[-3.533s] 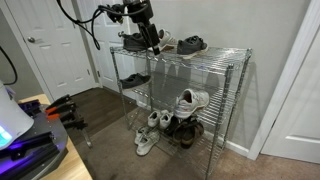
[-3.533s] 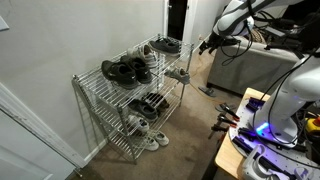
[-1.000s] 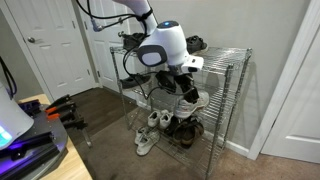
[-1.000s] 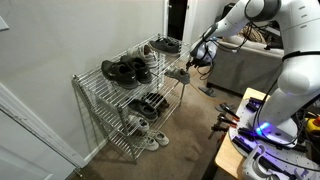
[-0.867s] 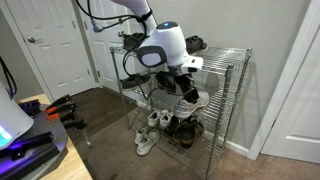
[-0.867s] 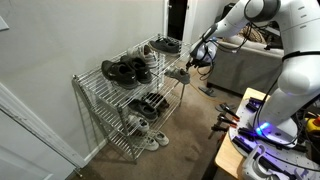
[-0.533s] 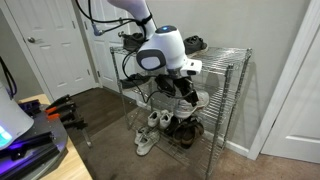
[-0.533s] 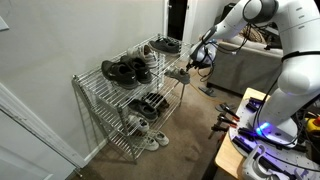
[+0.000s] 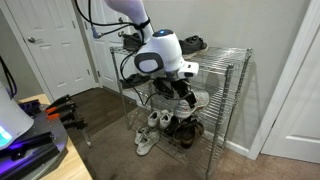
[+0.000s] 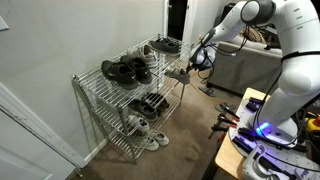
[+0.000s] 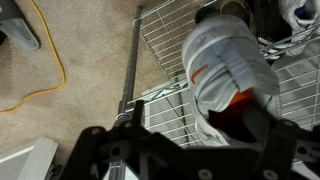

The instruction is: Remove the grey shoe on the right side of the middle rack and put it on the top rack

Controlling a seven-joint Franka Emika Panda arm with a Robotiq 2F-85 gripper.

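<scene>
The chrome shelving unit [image 9: 232, 90] holds shoes on all three tiers. On the top rack [image 9: 225, 52] I see a dark shoe [image 9: 192, 43] at the back. From the opposite side, an exterior view shows a black pair [image 10: 125, 70], a pale shoe and a dark grey shoe up there. The middle rack [image 11: 160, 45] carries the grey shoe [image 9: 197, 98] on its right side, and a black shoe [image 9: 135, 79] sits further along the same tier. The lowest tier has the small white sneakers [image 9: 150, 128] with dark shoes [image 9: 186, 128] just beside them.

About three and a half seconds ago my arm was up level with the top rack. It has since come down in front of the unit, and the gripper [image 9: 180, 88] now sits at middle-rack height right by the grey shoe. Over the last second the white wrist housing [image 9: 160, 52] has only drifted a little. The shoe has not left its spot on the middle rack.

In the wrist view the grey shoe [image 11: 228, 62] fills the upper right, lying on the wire grid near the corner pole [image 11: 130, 70]. Its long axis runs roughly top to bottom in that picture. The rounded end points away from me, and what looks like the dark opening, with an orange patch, is at the near end.

The gripper [image 11: 177, 128] has its jaws spread wide. The near end of the shoe sits by the right-hand finger [image 11: 262, 125], but I cannot tell whether they touch.
</scene>
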